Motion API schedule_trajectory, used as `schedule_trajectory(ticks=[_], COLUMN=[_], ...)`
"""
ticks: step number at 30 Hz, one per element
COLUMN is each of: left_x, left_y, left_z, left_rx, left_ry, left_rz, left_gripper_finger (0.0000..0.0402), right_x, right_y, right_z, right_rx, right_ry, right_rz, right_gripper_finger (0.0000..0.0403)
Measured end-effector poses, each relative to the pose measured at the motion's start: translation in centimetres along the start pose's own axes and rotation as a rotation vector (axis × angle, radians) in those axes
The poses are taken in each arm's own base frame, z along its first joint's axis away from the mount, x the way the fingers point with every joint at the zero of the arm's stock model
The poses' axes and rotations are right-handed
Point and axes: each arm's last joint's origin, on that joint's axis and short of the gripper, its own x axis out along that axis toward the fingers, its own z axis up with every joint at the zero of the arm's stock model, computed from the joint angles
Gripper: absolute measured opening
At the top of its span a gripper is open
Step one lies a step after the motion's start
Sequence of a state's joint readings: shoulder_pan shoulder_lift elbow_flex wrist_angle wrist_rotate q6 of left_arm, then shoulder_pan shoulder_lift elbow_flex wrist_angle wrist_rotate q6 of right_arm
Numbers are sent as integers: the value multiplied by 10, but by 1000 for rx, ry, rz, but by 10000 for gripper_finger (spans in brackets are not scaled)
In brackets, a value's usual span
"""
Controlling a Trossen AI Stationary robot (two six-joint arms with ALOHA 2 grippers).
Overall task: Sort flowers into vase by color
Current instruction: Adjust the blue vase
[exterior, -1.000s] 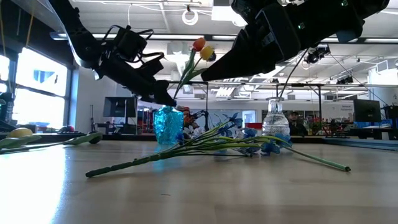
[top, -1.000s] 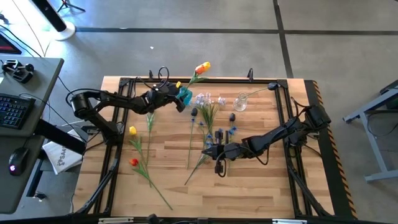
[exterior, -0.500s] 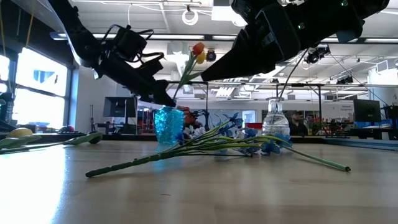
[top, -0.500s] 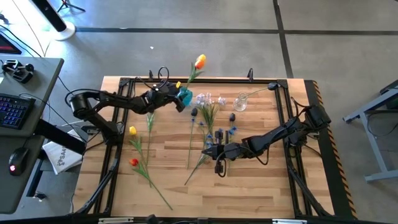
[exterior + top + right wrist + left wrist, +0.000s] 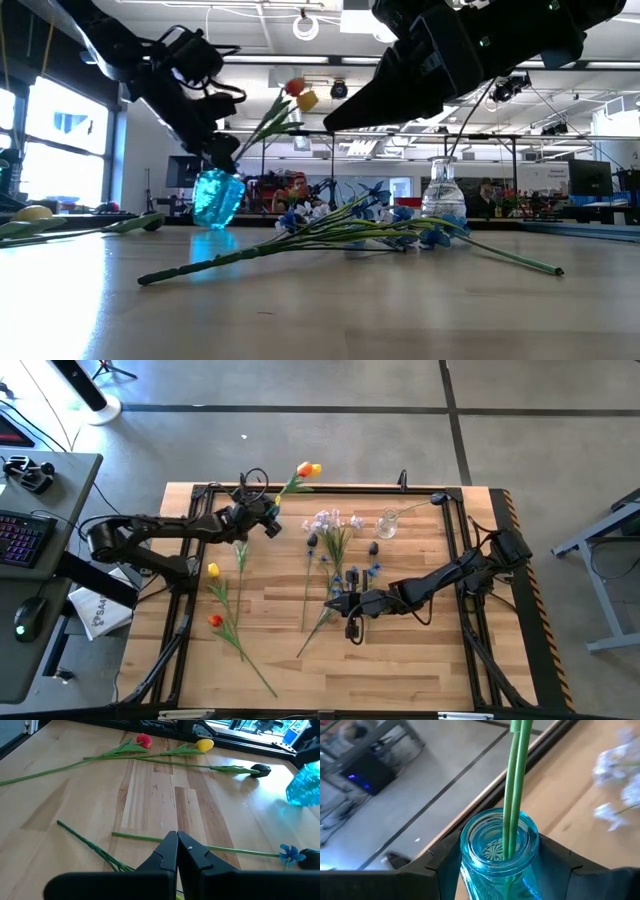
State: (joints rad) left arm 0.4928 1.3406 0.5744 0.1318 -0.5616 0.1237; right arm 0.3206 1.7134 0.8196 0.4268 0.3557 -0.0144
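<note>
While the left gripper (image 5: 502, 870) carries the blue glass vase (image 5: 500, 852), the step in hand looks like relocating it, and doing that well means keeping the vase near upright so its two stems do not tip out, and setting it down on bare wood clear of the loose flowers. Fingers sit partly spread, pressed on either side of the vase body just under the rim; the low view shows the vase (image 5: 217, 198) tilted and seemingly just off the table (image 5: 420, 660). Inside it stand two green stems, topped by a red and an orange-yellow tulip head (image 5: 307, 469) leaning away past the table's far edge. Beside this gripper lie a yellow tulip (image 5: 213, 570) and a red tulip (image 5: 215, 621) on long stems. Farther off, pale blossom sprays (image 5: 330, 520), blue clusters (image 5: 360, 573) and a clear vase (image 5: 387, 524) holding one stem. Right gripper (image 5: 177, 851) hovers still above mid-table, fingers pressed together, holding nothing, green stems just beside it.
</note>
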Motion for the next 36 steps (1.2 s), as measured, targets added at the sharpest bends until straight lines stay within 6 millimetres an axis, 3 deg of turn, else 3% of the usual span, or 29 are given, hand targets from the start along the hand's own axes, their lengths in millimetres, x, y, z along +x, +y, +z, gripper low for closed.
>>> schedule_trajectory(ticks=[8,18,30,36], left_x=[-15,-25,-21,-25], left_y=[14,19,23,25], left_z=[-24,-36,-38,-37], left_rx=[-77,-159,-206,-207], left_ry=[-12,-37,-33,-43], left_rz=[32,35,-77,-86], left_gripper_finger=[191,194,277,286], right_x=[0,0,0,0], right_y=[0,0,0,0], right_z=[-1,-1,-1,-1], right_rx=[4,4,4,4], right_ry=[8,6,6,6], right_rz=[1,0,1,1], right_gripper_finger=[0,0,0,0])
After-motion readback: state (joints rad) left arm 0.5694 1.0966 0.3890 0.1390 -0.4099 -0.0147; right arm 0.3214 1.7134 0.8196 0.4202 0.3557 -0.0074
